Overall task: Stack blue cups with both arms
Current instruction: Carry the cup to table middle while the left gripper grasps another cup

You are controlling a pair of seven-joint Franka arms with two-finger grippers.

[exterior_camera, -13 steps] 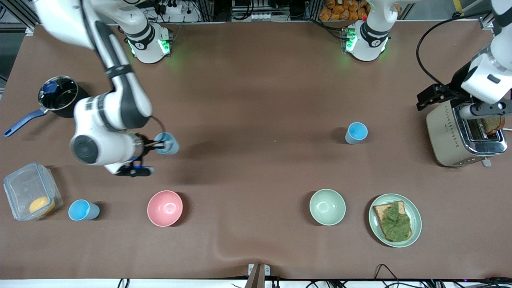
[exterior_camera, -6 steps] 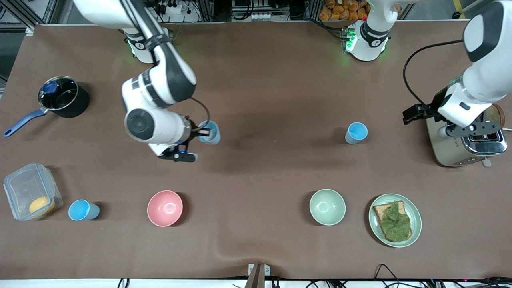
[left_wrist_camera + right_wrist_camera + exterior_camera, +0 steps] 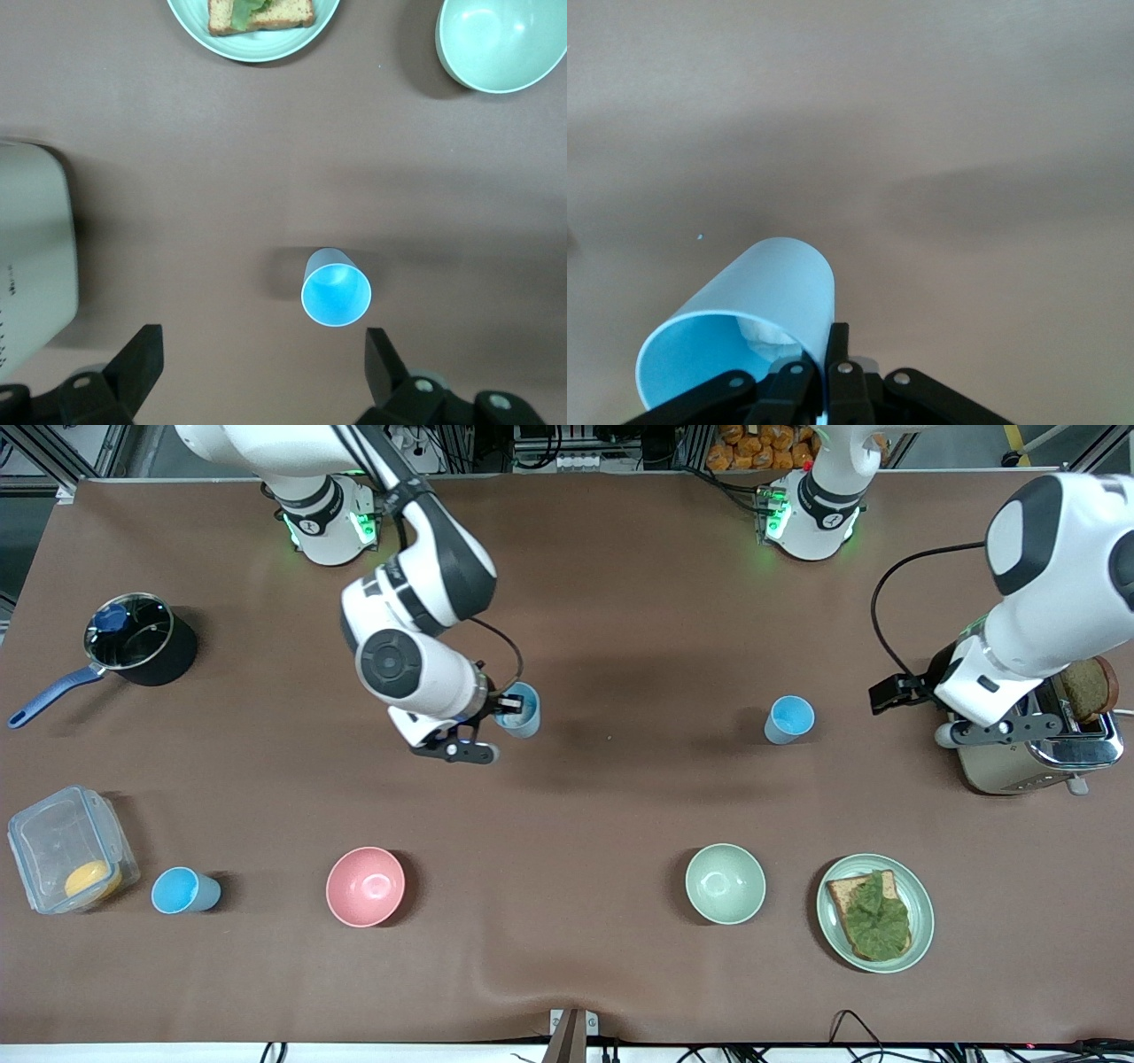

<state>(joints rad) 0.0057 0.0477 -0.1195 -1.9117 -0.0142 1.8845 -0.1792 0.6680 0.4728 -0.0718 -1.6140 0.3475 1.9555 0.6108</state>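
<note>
My right gripper (image 3: 511, 707) is shut on the rim wall of a light-blue cup (image 3: 520, 713), holding it above the bare mat toward the middle of the table. In the right wrist view the held cup (image 3: 766, 297) shows a white patch inside, and the right gripper (image 3: 829, 356) pinches its wall. A second blue cup (image 3: 788, 719) stands upright toward the left arm's end. My left gripper (image 3: 990, 732) hovers open over the toaster's edge; in its wrist view the left gripper (image 3: 261, 359) is empty, with that standing cup (image 3: 336, 287) just ahead. A third blue cup (image 3: 183, 891) stands beside the clear box.
A toaster (image 3: 1019, 766) holding a bread slice (image 3: 1086, 688) is under the left hand. A plate (image 3: 921, 934) with bread and lettuce, a pale green bowl (image 3: 725, 883) and a pink bowl (image 3: 365, 886) lie nearer the camera. A black pot (image 3: 135, 640) and a clear container (image 3: 62, 850) sit at the right arm's end.
The right arm has carried its cup steadily toward the middle of the table. The left hand has come down lower over the toaster's edge, still open.
</note>
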